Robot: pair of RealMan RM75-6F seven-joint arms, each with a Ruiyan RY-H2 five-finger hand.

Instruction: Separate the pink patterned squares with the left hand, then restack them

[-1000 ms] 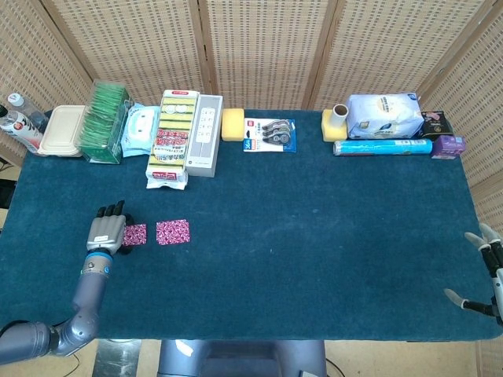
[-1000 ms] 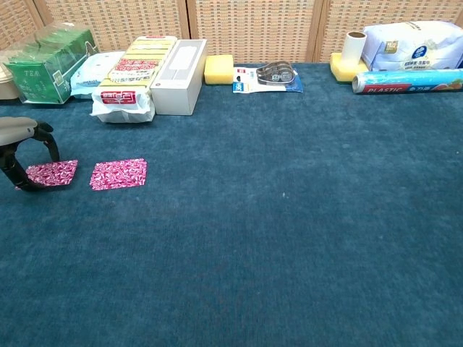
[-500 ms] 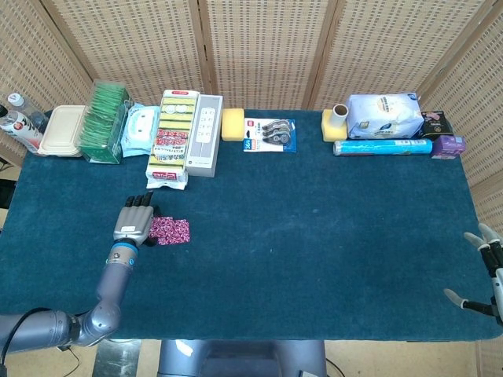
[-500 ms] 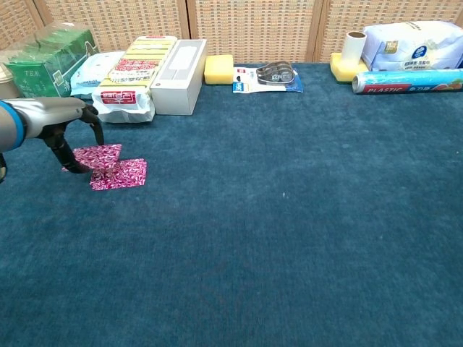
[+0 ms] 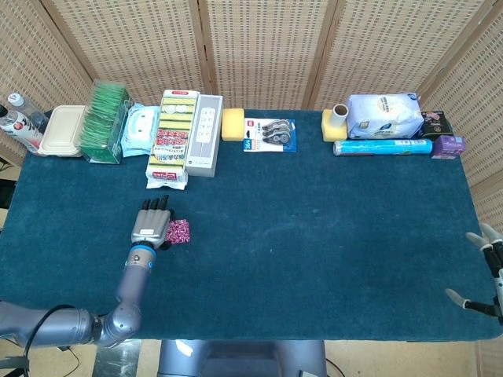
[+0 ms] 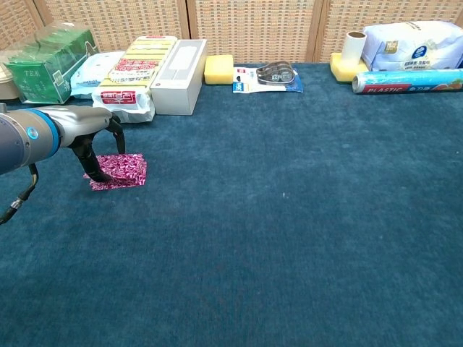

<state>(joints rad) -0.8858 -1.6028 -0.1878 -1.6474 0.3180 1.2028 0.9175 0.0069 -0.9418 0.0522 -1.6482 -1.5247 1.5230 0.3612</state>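
Observation:
Two pink patterned squares lie stacked on the blue cloth at the left; in the head view only their right part (image 5: 180, 231) shows past my left hand (image 5: 152, 224). In the chest view the upper square (image 6: 123, 164) sits slightly askew on the lower one (image 6: 108, 182). My left hand (image 6: 98, 137) arches over the stack and presses the upper square near its left edge with a fingertip. My right hand (image 5: 486, 269) hovers off the table's right edge, fingers spread, holding nothing; the chest view does not show it.
Along the back stand a green tea box (image 6: 47, 63), a wipes pack (image 6: 90, 72), a sponge pack (image 6: 129, 79), a white box (image 6: 179, 66), a yellow sponge (image 6: 218, 69), tape (image 6: 269, 75) and plastic wrap (image 6: 405, 81).
My left hand has moved one pink square rightward from the table's left side and now holds it on top of the other square. The right hand has barely moved.

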